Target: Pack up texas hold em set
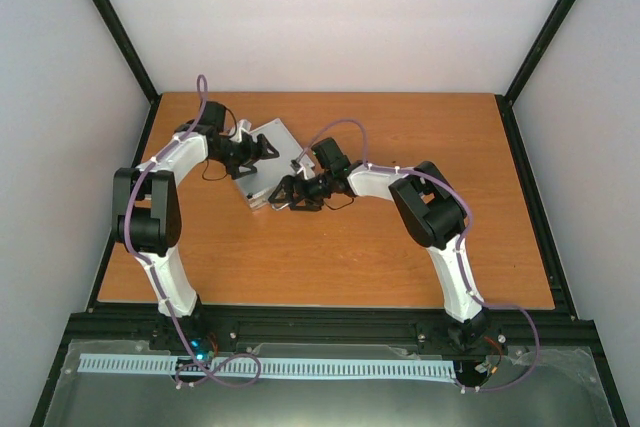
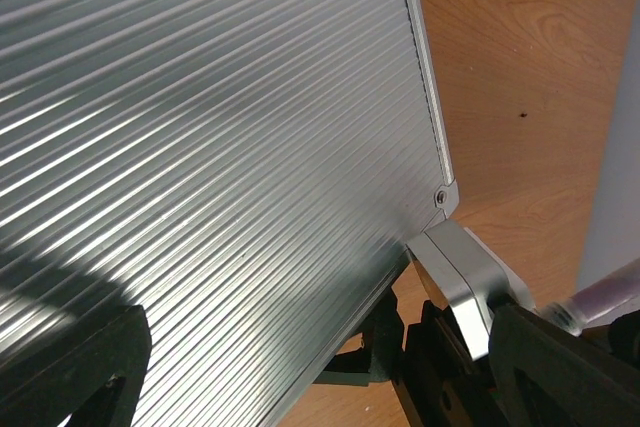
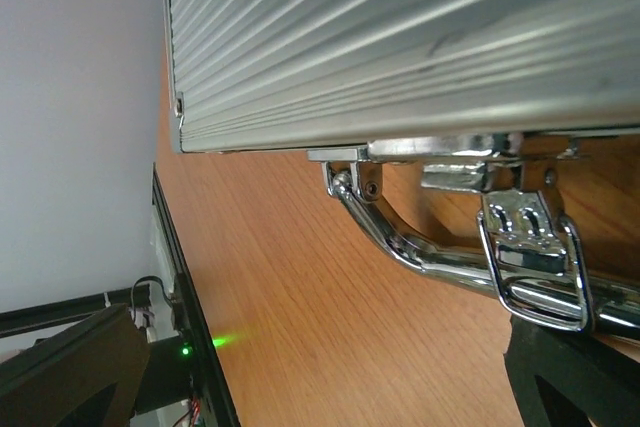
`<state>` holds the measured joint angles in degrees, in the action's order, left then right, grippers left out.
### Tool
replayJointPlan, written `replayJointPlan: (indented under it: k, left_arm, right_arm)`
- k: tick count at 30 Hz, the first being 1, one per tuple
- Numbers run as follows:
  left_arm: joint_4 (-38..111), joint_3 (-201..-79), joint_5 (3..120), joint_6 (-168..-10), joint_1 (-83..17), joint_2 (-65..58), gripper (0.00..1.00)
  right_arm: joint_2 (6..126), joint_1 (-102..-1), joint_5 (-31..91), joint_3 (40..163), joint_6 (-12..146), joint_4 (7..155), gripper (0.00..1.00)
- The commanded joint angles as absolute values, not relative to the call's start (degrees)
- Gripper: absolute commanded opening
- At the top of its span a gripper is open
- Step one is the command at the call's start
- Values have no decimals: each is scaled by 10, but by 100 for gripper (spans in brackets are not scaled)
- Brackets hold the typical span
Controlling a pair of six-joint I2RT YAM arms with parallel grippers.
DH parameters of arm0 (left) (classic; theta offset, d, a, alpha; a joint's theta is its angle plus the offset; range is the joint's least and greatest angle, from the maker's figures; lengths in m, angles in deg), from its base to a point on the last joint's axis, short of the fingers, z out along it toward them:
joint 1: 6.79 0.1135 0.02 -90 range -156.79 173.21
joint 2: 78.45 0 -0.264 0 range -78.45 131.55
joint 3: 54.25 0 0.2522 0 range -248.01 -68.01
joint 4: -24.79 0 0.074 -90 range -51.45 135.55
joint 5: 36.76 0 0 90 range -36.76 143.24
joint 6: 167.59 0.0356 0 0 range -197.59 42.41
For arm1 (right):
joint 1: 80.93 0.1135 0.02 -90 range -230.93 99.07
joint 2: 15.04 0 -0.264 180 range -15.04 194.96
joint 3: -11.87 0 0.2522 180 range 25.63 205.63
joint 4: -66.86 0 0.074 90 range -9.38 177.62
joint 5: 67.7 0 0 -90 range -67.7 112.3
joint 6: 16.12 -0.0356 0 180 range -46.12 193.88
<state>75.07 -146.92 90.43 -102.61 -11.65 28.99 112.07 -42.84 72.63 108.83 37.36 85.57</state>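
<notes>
- Top view: the ribbed silver aluminium case (image 1: pixel 278 137) lies lid-down on the orange wooden table (image 1: pixel 400 247), left of centre.
- Left gripper (image 1: pixel 262 151) and right gripper (image 1: pixel 281 194): both spread.
- Only the right wrist view shows the chrome latch (image 3: pixel 530 257).

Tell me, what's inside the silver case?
Only its outside shows: the ribbed silver case, its shiny handle and a latch. Its ribbed walls hide the inside, so whatever is in there cannot be seen.
</notes>
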Motion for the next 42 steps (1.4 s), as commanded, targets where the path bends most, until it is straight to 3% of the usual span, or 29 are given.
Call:
replayJointPlan:
  k: [1,17,32,42]
  left_arm:
    - [749,-1454,903,-1015,-114,300,96]
    - [720,-1408,905,-1023,-111,317,95]
    - [721,-1433,909,-1031,-110,334,95]
    - [726,-1442,907,-1032,-110,341,95]
  right_arm:
    - [1116,-438,668,1110,380,835,100]
    - [1094,-444,669,1147,387,857,100]
    - [1108,-439,592,1248,609,1134,100]
    - [1128,-434,630,1262,645,1161,100]
